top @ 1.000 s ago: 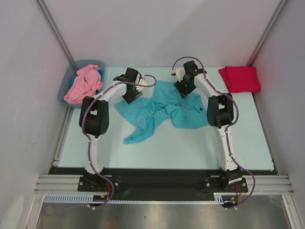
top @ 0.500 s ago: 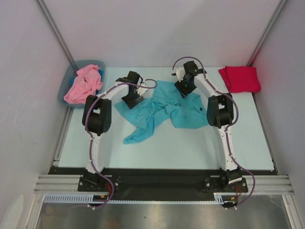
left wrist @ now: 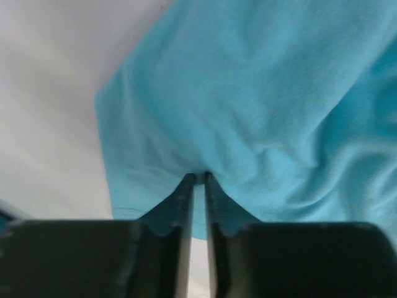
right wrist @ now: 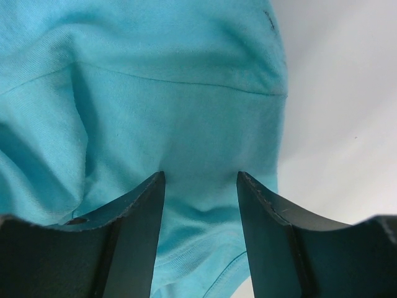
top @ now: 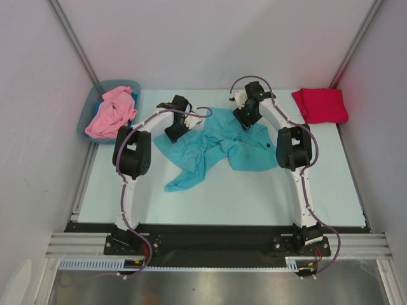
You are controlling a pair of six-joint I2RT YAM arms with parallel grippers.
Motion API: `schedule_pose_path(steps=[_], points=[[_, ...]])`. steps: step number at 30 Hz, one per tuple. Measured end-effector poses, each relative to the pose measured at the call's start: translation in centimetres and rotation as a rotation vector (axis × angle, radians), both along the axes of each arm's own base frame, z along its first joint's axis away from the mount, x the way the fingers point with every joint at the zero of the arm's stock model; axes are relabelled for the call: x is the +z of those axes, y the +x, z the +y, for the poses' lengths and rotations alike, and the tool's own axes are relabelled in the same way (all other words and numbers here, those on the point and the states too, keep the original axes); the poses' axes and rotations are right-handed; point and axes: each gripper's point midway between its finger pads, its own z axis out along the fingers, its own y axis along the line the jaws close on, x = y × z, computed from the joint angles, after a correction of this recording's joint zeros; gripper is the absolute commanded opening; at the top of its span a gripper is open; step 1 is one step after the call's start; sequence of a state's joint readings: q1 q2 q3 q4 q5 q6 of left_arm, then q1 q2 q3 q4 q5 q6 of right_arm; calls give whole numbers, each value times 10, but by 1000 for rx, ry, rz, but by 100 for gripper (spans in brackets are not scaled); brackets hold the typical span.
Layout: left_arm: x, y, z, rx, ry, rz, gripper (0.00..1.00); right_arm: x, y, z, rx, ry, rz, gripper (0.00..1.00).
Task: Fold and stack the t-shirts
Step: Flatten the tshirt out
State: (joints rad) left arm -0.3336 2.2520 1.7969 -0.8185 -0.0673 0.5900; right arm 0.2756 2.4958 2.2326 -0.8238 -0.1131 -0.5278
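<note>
Worth spreading the teal t-shirt (top: pixel 216 149) flat first: pull outward with the left gripper (left wrist: pixel 199 180), pinched on its far-left hem, then close the right gripper (right wrist: pixel 200 186), spread wide over the far-right edge. Crumpled mid-way across the table (top: pixel 254 197), wrinkled, one corner trailing near-left.

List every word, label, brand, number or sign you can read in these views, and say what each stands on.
No readable text in any view.
On the teal shirt: one small dark mark near its edge, too small to read.
On the red shirt, the pink shirt and the bin: no print or label visible.
</note>
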Motion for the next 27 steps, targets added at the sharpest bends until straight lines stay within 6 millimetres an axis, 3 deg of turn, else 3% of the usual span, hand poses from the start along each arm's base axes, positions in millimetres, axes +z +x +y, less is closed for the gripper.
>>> schedule_pose_path(steps=[1,16,27], points=[[0,0,0,-3,-1,4,0,0,0,-1,-1,0,0,56],[-1,1,4,-3,26,51,0,0,0,-3,-2,0,-12,56],[-1,29,72,72,266,-10,0,2,10,-27,-47,-33,-38,55]])
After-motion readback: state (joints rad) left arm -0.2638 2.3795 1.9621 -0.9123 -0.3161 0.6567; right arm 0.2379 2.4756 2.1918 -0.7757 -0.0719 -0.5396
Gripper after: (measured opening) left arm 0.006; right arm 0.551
